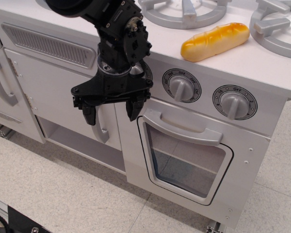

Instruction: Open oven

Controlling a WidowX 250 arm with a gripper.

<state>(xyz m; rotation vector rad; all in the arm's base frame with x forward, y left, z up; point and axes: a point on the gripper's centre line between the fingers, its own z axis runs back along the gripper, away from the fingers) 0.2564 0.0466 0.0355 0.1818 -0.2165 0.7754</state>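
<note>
pincer [111, 112]: mine, fingers spread wide, holding nothing. Pointing down in front of the kitchen face, ready to straddle a bar.
pincer position: hanging over the cabinet door's vertical handle [101, 130], left of my target. Wrong handle; I judge I need to shift right.
oven [186, 162]: lower right of the unit, door shut flush, clear rounded window facing me.
oven handle [182, 127]: wide grey horizontal bar along the door's top edge, just right of my right finger, not touched. Its place at the top suggests the door hinges at the bottom, so pull out and down.
knobs [182, 86]: two dials just above the handle; keep clear when closing in.
cabinet door [63, 97]: plain white, closed, not my job.
bread roll [215, 41]: on the counter between the burners [184, 12], well out of my path.
risk: fingers slipping off the shallow bar if I grab too near its end.
</note>
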